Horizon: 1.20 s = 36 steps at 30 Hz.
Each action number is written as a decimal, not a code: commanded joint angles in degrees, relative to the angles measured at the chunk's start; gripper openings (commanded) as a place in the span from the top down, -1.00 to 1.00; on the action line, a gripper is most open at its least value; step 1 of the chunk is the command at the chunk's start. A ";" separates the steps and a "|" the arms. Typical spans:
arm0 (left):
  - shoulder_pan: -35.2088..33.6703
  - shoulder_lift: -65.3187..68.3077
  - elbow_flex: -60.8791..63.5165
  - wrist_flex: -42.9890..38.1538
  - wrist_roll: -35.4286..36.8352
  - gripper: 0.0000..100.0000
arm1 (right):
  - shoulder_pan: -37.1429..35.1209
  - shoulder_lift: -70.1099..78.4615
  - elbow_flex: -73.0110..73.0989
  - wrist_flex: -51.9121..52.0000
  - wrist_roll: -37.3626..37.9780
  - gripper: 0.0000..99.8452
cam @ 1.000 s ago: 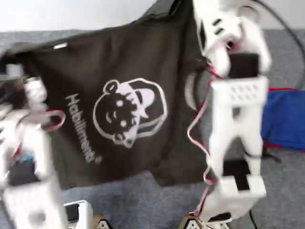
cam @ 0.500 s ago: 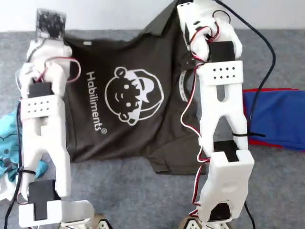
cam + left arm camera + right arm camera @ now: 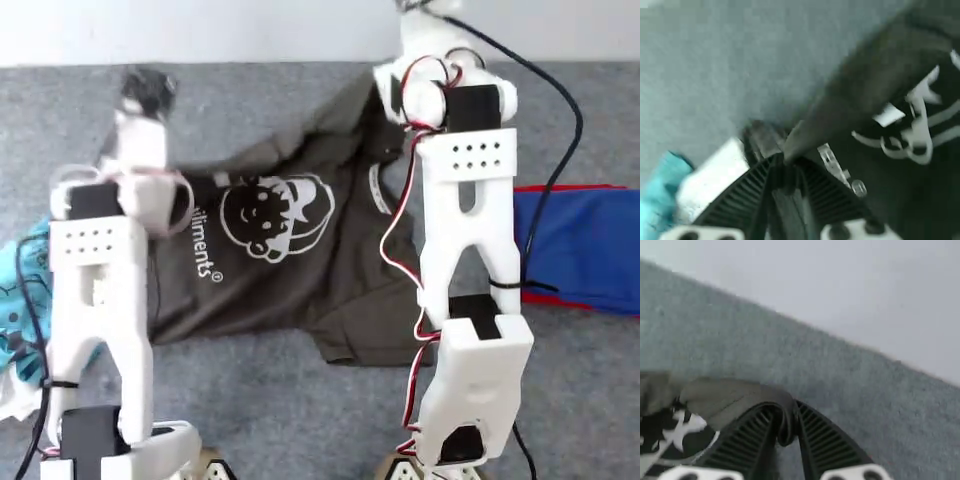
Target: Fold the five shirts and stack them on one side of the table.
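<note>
While both white arms stretch up toward the top of the frame in the high view, the dark olive-grey T-shirt (image 3: 300, 280) with the white cartoon face printed on it lies mostly spread out across the middle of the grey felt-like table cover (image 3: 300, 420). Its upper edge is rumpled and pulled to a peak at the top centre. The left gripper (image 3: 785, 161) is pinched tight on a fold of that dark fabric, fingers closed with the cloth coming straight out of the tips. Same deal with the right gripper (image 3: 786, 426): fingers squeezed together on a bit of the shirt's edge, close to where the grey cover meets the white wall (image 3: 200, 30). Over at the right edge of the frame a blue cloth with a red border (image 3: 580, 250) lies flat, partly behind the right arm. At the left edge a turquoise patterned garment (image 3: 15, 300) sits crumpled beside the left arm.
</note>
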<state>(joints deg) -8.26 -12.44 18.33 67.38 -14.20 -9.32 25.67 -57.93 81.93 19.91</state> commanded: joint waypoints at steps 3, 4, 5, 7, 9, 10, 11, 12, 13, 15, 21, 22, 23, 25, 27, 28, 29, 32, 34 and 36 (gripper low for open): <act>-3.52 -8.00 18.68 -6.24 -0.62 0.97 | 0.92 -1.63 -5.89 21.58 14.33 0.98; -5.01 -9.67 21.67 -8.00 -0.62 0.97 | 1.89 -2.07 -5.27 21.14 14.24 0.98; -6.42 -11.52 24.31 -9.14 -0.62 0.97 | 3.21 -3.21 -4.92 21.14 14.24 0.98; -7.74 -14.86 28.53 -9.32 -2.11 0.97 | 4.88 -6.02 -3.43 21.14 15.03 0.98; -7.82 -17.67 32.13 -9.58 -4.31 0.97 | 6.37 -10.15 1.41 21.23 17.76 0.98; -7.82 -18.81 33.63 -9.58 -4.75 0.97 | 6.99 -12.70 4.48 21.23 18.90 0.98; -7.74 -19.60 34.68 -9.67 -4.84 0.97 | 7.43 -15.69 8.53 21.14 20.13 0.98; -7.65 -19.96 35.38 -9.67 -4.84 0.97 | 7.60 -18.68 12.84 21.14 21.45 0.98; -7.65 -20.04 35.82 -9.67 -4.84 0.97 | 7.69 -21.93 17.67 21.14 22.68 0.98; -7.74 -20.04 36.09 -9.49 -4.84 0.97 | 7.43 -28.26 27.60 20.97 24.62 0.98; -7.91 -20.04 38.73 -9.32 -7.47 0.97 | 5.67 -42.59 48.97 20.79 28.13 0.98; -7.82 -20.04 39.87 -9.32 -8.79 0.97 | 5.76 -44.18 51.25 20.79 28.92 0.98; -7.82 -20.04 41.01 -9.41 -9.93 0.97 | 5.85 -45.49 53.54 20.79 29.89 0.98; -8.18 -20.48 42.51 -9.32 -11.34 0.97 | 6.64 -47.69 57.93 20.79 31.38 0.98; -9.49 -20.48 42.86 -9.23 -12.22 0.97 | 7.25 -48.84 62.33 20.79 32.70 0.98; -10.73 -20.48 42.59 -9.23 -12.57 0.97 | 7.25 -49.19 64.53 20.79 33.41 0.98; -12.04 -20.48 41.89 -9.05 -13.01 0.97 | 7.25 -49.45 66.55 20.79 33.85 0.98; -16.70 -20.57 37.85 -4.57 -16.88 0.97 | 7.25 -49.45 72.18 19.30 34.11 0.98; -19.96 -20.57 34.77 -2.73 -19.16 0.97 | 7.16 -49.45 75.78 16.48 33.85 0.98; -21.10 -20.22 33.36 -2.73 -19.69 0.97 | 6.90 -49.27 79.38 13.85 33.76 0.98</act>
<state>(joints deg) -26.99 -31.43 55.69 63.87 -32.22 -2.64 -21.89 18.29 98.73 53.49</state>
